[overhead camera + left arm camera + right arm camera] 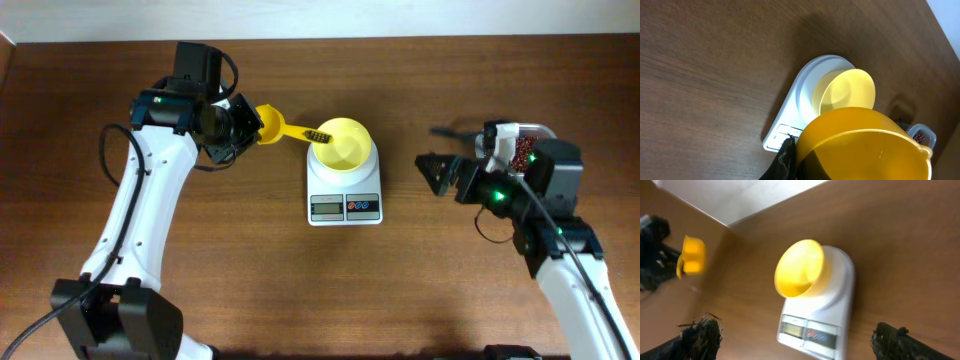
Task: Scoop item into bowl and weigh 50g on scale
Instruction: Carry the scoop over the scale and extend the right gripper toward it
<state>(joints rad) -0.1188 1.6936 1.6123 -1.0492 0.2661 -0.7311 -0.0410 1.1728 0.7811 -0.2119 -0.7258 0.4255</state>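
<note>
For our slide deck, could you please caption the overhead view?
Left end effector holds the yellow scoop beside the empty bowl on the scale.

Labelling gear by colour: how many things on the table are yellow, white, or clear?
Yellow: 2 (scoop, bowl)
White: 1 (scale)
Clear: 1 (container)
Total: 4

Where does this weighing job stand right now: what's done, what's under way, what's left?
Done: the bowl sits on the scale. In hand: the left claw grips the scoop beside the bowl; scoop and bowl both look empty. Left: the beans are in the container by the open right claw, so scooping and weighing out remain. The display is unreadable.
</note>
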